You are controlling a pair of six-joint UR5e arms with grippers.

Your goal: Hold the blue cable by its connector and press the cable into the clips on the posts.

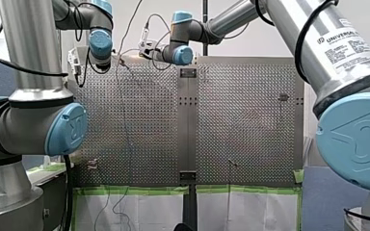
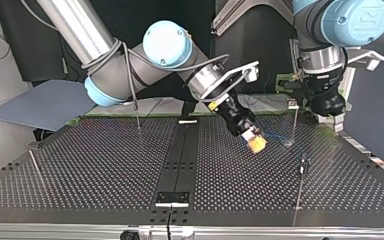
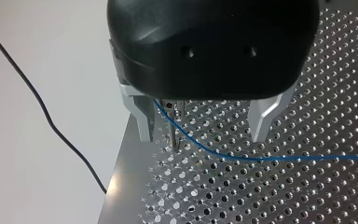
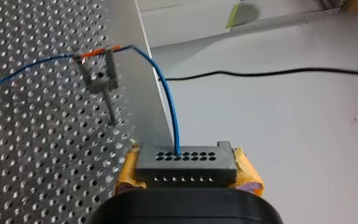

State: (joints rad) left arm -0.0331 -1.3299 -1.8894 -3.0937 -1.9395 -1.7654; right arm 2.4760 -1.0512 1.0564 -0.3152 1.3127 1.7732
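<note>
Two arms reach over one perforated surface (image 2: 105, 165): my left arm (image 2: 325, 55) and my right arm (image 2: 130, 65). Each carries one claw, making two: my left claw (image 3: 201, 137) with two metal fingers (image 3: 142, 119), and my right claw (image 4: 187, 173) with two yellow pads (image 4: 249, 175). There is one blue cable (image 4: 170, 107) and one connector (image 4: 185, 163). The top view shows four posts: one post (image 2: 34, 162), a second post (image 2: 136, 111), a third post (image 2: 293, 112) and a fourth post (image 2: 303, 167). One black cable (image 4: 270, 72) lies beyond the surface.

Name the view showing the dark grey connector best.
Right wrist view: the dark grey multi-hole connector sits close up between yellow pads, blue cable entering it. Top view shows only a glimpse at my right gripper; the others show none.
</note>
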